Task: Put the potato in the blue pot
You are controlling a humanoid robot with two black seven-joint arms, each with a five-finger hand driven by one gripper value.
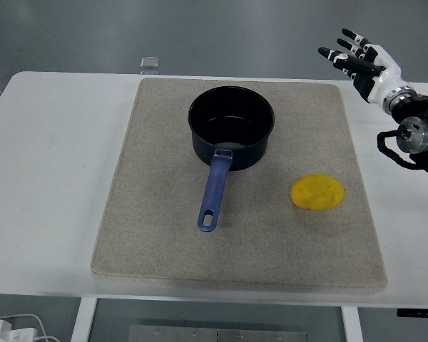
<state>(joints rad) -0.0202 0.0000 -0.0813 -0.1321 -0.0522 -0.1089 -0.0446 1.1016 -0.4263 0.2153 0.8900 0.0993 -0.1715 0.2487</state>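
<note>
From above, the potato (317, 193) lies on the grey mat (157, 214), right of the pot (232, 127), whose blue handle (214, 192) points toward the near edge of the white table (50, 171). The right hand (362, 63) hovers at the table's far right corner with fingers spread and holding nothing, well apart from the potato, which sits nearer and to its left.
</note>
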